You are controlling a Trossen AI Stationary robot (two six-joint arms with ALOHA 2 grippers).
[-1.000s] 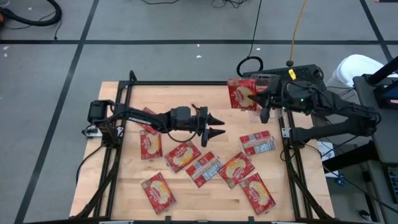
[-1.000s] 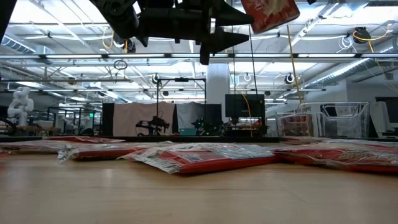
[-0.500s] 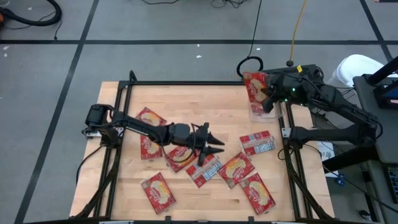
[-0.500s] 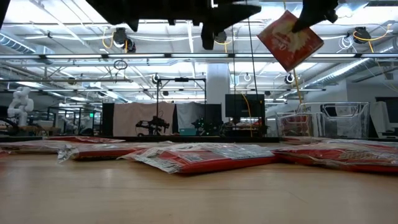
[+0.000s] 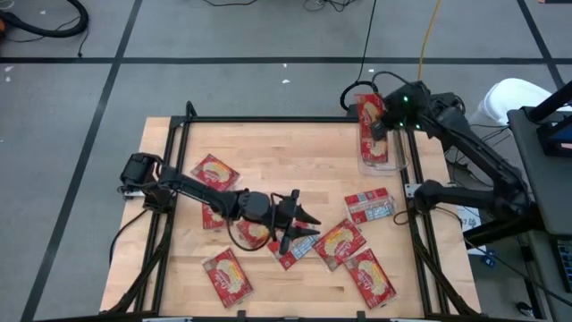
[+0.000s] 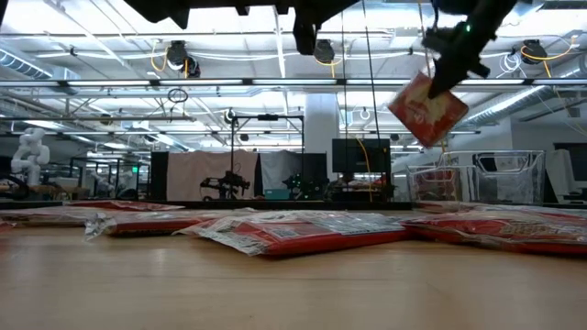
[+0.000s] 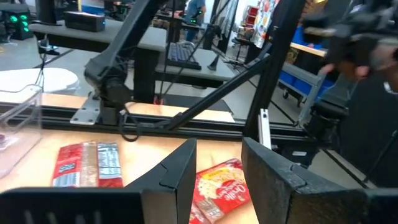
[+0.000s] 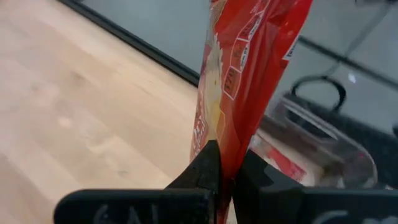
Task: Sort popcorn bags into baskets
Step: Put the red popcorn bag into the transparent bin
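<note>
Wooden table: at 1 o'clock, right gripper pinches a popcorn bag above the basket; left gripper, fingers spread, hangs over center bags.

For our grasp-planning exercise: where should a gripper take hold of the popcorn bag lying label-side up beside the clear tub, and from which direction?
The label-up popcorn bag lies flat on the table, clear of its neighbours. Probably best: come straight down and pinch one short end edge, since its flat body offers nothing else to grip.
</note>
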